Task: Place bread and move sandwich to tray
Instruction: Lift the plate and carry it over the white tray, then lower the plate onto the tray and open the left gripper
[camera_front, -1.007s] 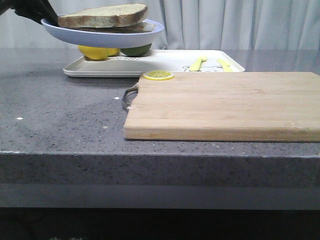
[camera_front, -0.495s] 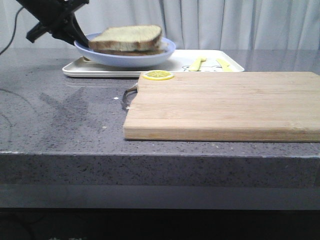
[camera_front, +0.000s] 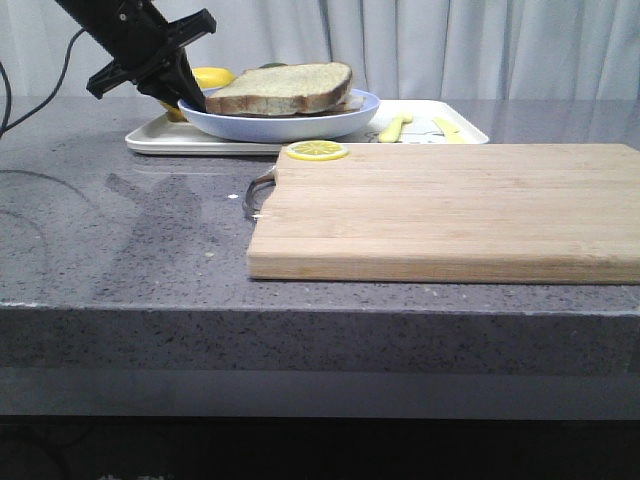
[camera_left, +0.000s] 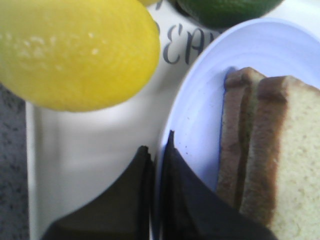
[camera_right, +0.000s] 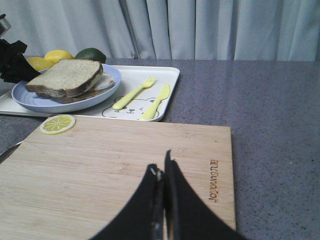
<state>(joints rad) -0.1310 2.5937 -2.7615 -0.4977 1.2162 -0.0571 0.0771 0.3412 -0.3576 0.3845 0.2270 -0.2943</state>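
Sandwich plate on the tray

The left gripper pinches the stiff plate's rim beside the lemon; loose bread could slide on the plate.

A grey speckled stone counter carries two things directly: a pale wooden cutting board near the front, and a white tray just behind it.
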